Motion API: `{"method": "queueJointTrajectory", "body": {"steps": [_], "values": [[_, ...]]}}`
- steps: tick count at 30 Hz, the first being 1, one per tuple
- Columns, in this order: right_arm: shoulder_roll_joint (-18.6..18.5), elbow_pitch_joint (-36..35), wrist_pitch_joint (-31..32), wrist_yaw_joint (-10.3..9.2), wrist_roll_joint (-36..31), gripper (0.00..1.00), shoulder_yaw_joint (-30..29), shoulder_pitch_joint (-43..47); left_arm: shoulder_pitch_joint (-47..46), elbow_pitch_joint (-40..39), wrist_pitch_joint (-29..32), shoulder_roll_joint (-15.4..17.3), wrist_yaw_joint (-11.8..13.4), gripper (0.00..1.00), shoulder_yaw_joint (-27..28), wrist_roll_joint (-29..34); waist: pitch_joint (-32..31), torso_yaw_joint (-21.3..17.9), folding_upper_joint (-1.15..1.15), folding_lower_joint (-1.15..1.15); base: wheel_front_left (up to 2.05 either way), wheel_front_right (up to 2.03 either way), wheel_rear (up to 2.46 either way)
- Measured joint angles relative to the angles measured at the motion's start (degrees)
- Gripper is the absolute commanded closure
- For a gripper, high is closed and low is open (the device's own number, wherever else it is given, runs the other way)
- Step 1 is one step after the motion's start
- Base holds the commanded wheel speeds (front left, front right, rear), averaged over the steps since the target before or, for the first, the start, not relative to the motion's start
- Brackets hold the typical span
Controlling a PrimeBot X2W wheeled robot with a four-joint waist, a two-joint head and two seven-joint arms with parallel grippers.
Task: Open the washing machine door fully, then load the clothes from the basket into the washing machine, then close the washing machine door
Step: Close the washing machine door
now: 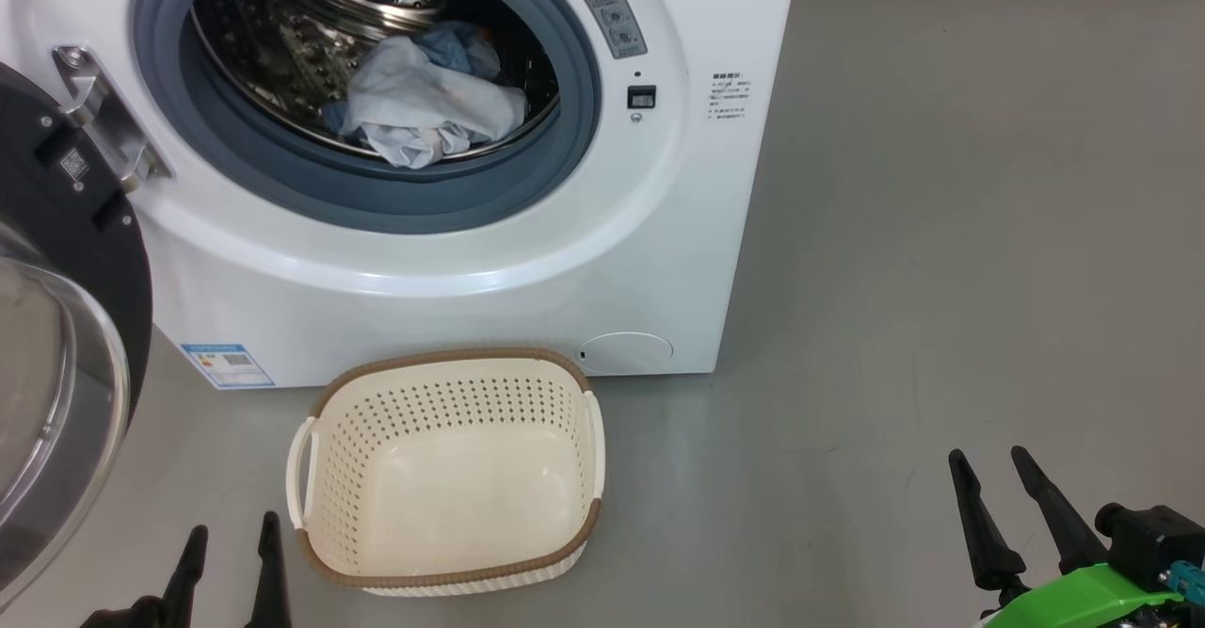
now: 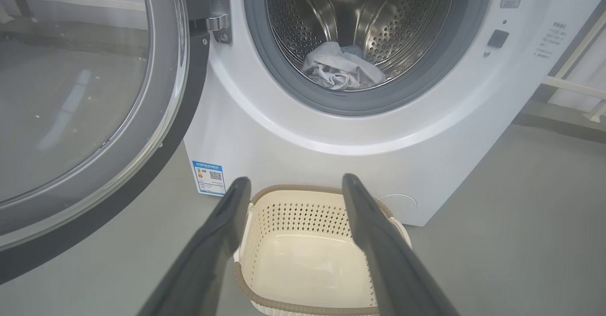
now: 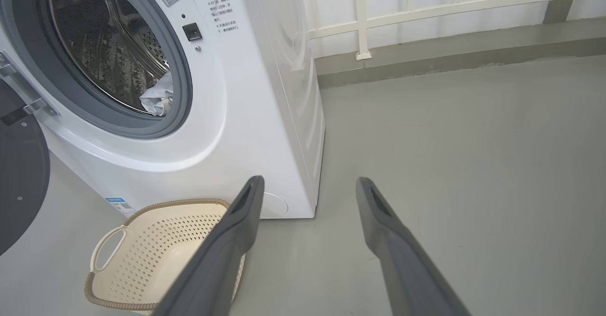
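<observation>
The white washing machine (image 1: pixel 527 261) stands with its door (image 1: pixel 56 327) swung wide open to the left, glass bowl facing out. The clothes (image 1: pixel 428 101), light blue and white, lie inside the steel drum; I see them again in the left wrist view (image 2: pixel 342 69) and the right wrist view (image 3: pixel 157 99). On the floor in front sits the cream basket (image 1: pixel 447 473), with nothing inside it. My left gripper (image 1: pixel 233 529) hangs open just left of the basket. My right gripper (image 1: pixel 988 463) is open too, well off to the right above bare floor, holding nothing.
Grey floor (image 1: pixel 941 233) stretches to the right of the machine. A white railing (image 3: pixel 426 8) and a low ledge run along the wall behind. The open door (image 2: pixel 80 117) takes up the space left of the machine.
</observation>
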Motion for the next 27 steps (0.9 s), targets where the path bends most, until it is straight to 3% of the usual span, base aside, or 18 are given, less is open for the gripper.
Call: {"method": "queueJointTrajectory", "body": {"steps": [12, 27], "values": [[0.0, 0.0, 0.0, 0.0, 0.0, 0.0, 0.0, 0.0, 0.0, -0.2, 0.0, 0.0, 0.0, 0.0, 0.1, 0.0, 0.0, 0.9, 0.0, 0.0, 0.0, 0.0, 0.0], [0.0, -0.9, 0.0, 0.0, 0.0, 0.0, 1.8, 0.0, 0.1, -0.7, 0.0, -0.7, 0.0, 0.0, 0.7, 0.0, -0.3, 4.9, 0.0, 0.0, 0.0, 0.0, 0.0]]}}
